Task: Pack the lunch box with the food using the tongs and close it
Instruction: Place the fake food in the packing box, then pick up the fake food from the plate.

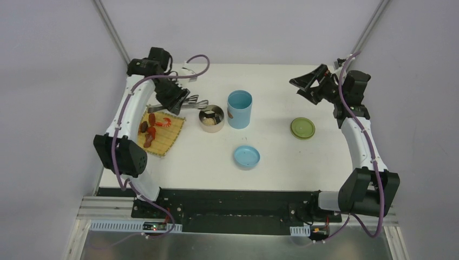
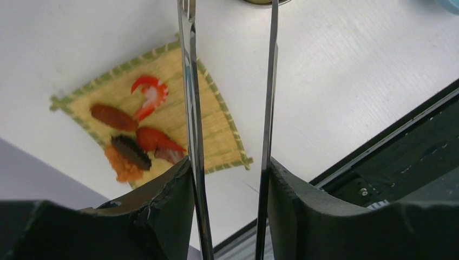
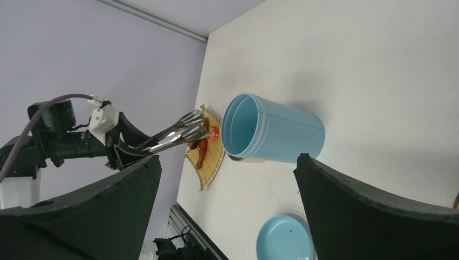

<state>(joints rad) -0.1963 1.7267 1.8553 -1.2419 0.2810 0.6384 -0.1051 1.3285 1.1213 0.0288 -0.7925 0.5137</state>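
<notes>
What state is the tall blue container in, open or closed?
Open: the blue cylinder stands lidless; the blue lid lies apart from it.

Bright, even light from above leaves the white table (image 1: 281, 179) nearly washed out, with short, soft shadows. Between the left fingers (image 2: 162, 211) the tongs (image 2: 190, 108) carry streaks of glare, and the food (image 2: 154, 138) beyond those fingers is slightly blurred. The right fingers (image 3: 368, 216) show dark and soft-edged, close to the lens.

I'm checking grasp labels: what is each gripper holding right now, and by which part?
The left gripper squeezes the tongs on the outsides of both arms, well back from the tips. The right gripper is open and empty.
</notes>
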